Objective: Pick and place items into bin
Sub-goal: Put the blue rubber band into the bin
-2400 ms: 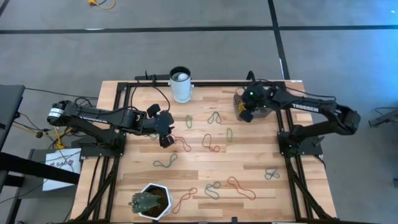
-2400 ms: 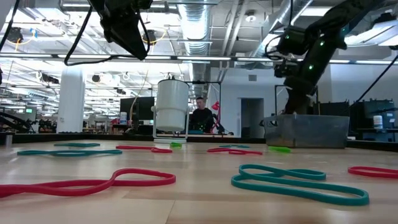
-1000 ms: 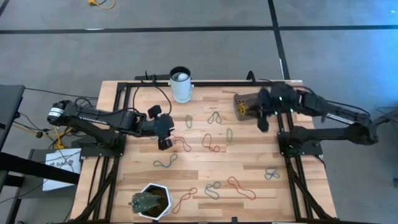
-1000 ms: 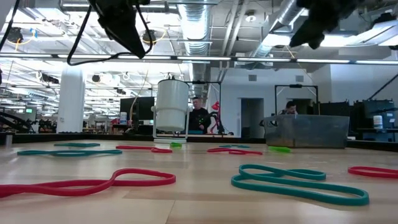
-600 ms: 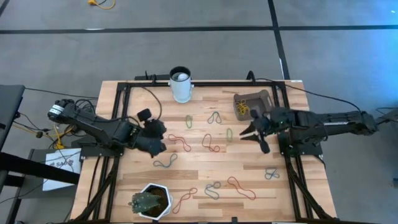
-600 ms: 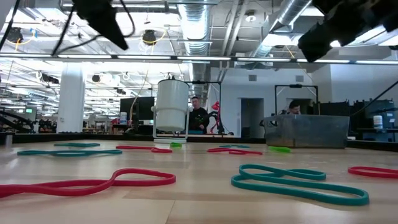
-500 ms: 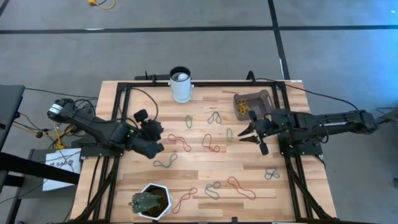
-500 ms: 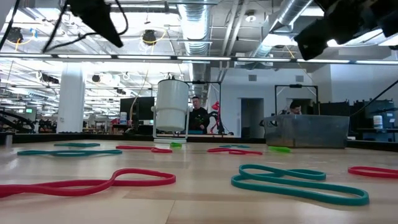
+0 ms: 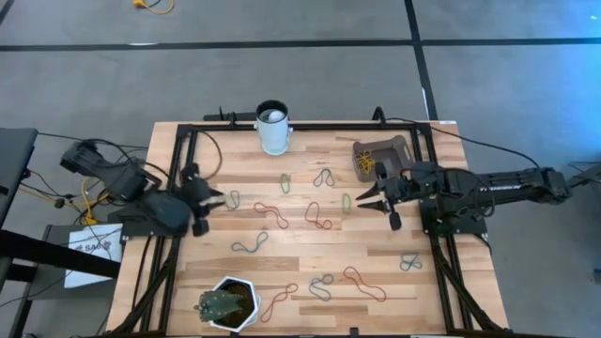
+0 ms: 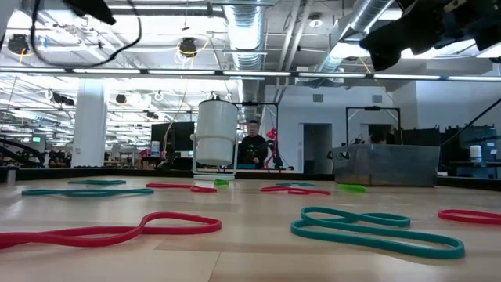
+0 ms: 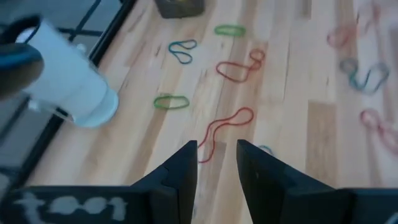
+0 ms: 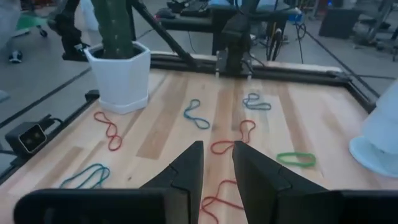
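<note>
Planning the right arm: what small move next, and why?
Probably lower the right end effector toward the green band just ahead of it: the end effector is open, empty and up off the table, and the bin is close by. The left end effector is drawing back toward the table's left.

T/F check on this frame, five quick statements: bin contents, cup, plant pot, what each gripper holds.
1. The bin already has bands in it. True: a yellowish clump lies inside.
2. The white cup lies tipped over. False: it stands upright at the table's far edge.
3. The right gripper is over the bin. False: it hangs over the table beside the bin, near a green band.
4. The plant pot sits at the near edge. True.
5. The left gripper holds a red band. False: its fingers are empty, a small gap between them.
</note>
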Robot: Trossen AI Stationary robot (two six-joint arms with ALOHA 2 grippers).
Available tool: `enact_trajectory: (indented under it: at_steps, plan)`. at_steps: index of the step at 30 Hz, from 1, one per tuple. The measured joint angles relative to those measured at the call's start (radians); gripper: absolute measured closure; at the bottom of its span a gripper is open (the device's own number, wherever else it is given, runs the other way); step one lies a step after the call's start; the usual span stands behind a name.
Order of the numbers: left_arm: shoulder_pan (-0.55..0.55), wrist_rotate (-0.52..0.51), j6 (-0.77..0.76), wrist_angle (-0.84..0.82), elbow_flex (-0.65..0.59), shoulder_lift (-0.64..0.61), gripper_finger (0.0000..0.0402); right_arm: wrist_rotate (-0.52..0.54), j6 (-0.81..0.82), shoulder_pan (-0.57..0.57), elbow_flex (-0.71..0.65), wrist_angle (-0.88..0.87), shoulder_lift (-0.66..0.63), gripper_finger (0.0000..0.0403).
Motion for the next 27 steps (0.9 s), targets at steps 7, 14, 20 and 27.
enact_trajectory:
  at_steps: [7, 14, 20, 27]
  plan:
    - [0.001, -0.169, -0.291, 0.119, -0.279, -0.203, 0.0299, 0.000, -0.014, -0.017, 0.000, -0.003, 0.081, 0.0321]
    - [0.001, -0.055, -0.454, 0.196, -0.524, -0.249, 0.0299, 0.000, -0.061, -0.017, 0.000, 0.041, 0.215, 0.0321]
    - [0.001, -0.039, -0.327, 0.411, -0.659, -0.205, 0.0299, -0.001, -0.063, -0.017, 0.000, 0.171, 0.323, 0.0321]
    - [0.002, -0.045, -0.412, 0.465, -0.737, -0.143, 0.0299, -0.001, -0.063, -0.017, 0.000, 0.279, 0.395, 0.0321]
